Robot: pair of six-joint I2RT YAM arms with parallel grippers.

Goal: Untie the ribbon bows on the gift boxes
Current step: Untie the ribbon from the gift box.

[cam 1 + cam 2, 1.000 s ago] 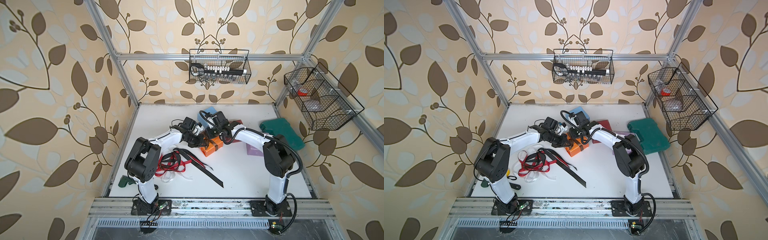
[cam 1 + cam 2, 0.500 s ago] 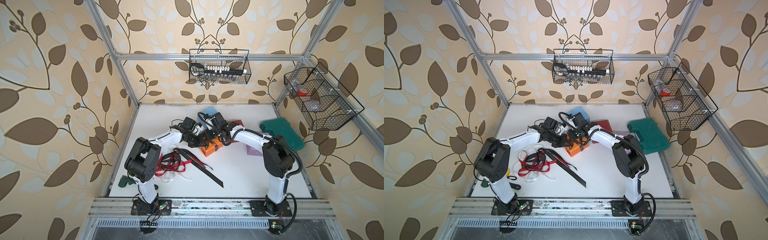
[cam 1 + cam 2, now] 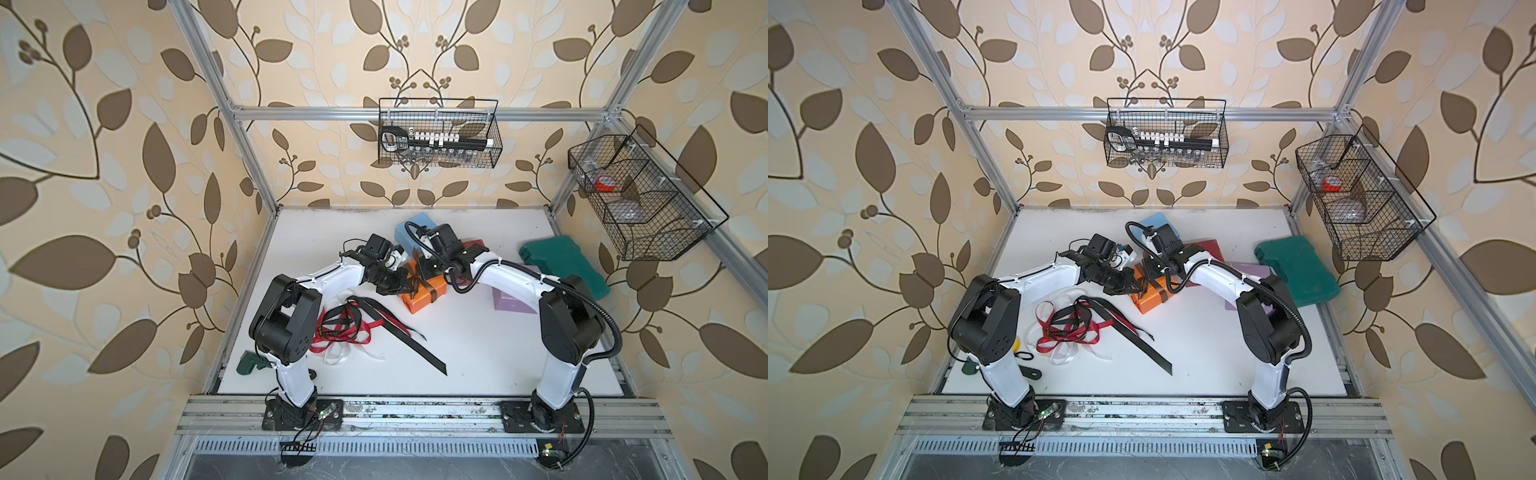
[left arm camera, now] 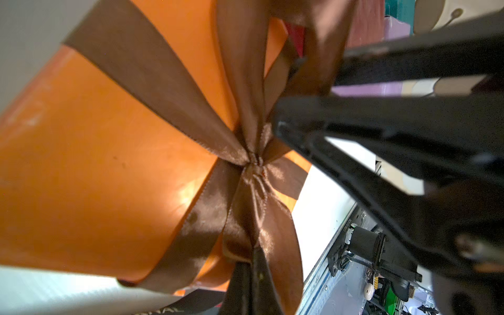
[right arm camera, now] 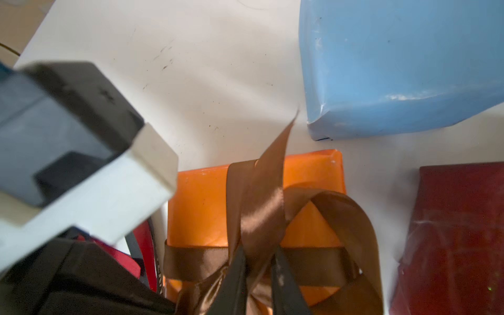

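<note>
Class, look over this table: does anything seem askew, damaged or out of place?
Yes. Loose red, white and black ribbons lie tangled beside the left arm, and the light blue box has a crumpled corner.

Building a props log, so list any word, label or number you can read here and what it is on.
"...ERNAL": white letters on the black ribbon in the loose pile; earlier letters unclear.
More lettering on that ribbon in the right wrist view: blurred, unreadable.
Sticker on the frame rail, left wrist view: print too small to read.
Brown ribbon, orange box: no print seen.
</note>
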